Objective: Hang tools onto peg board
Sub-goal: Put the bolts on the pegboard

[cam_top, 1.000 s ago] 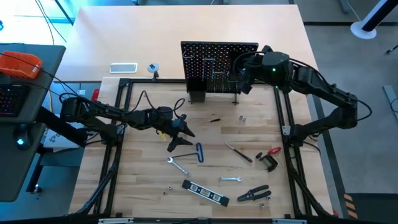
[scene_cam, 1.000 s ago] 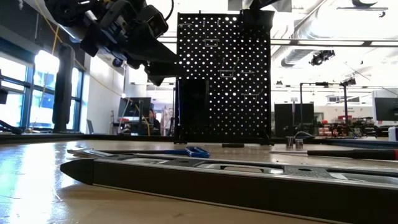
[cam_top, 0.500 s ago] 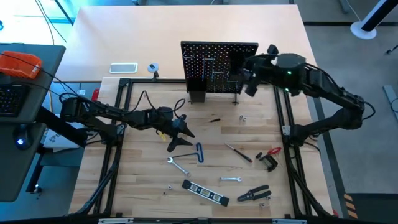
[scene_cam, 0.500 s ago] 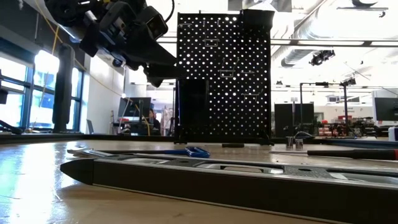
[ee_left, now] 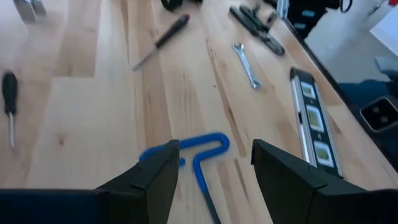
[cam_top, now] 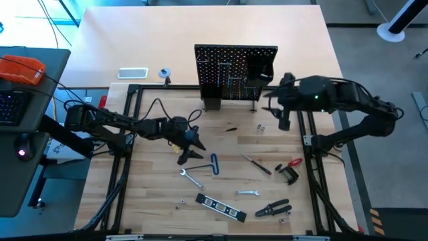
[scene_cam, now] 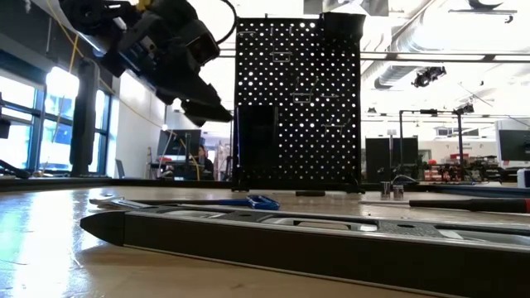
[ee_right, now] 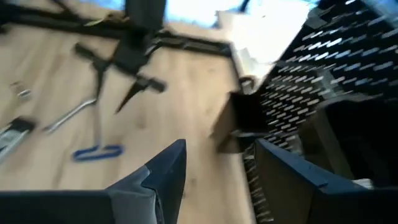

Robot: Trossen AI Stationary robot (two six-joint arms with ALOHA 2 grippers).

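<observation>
Since the earlier frame, right gripper [cam_top: 283, 119] moves away from the peg board [cam_top: 235, 70] toward 5 o'clock, fingers apart, empty. Left gripper [cam_top: 188, 148], also apart, hovers over the blue key [cam_top: 215, 163] at table centre. Picking step: it must descend and close on the key.

The peg board [cam_top: 235, 72] stands upright at the back of the bench [cam_top: 160, 194], with the bent key [cam_top: 214, 164] near the middle, the level [cam_top: 221, 207] at the front, and the pliers [cam_top: 274, 209] and clamp [cam_top: 289, 173] to the right.
</observation>
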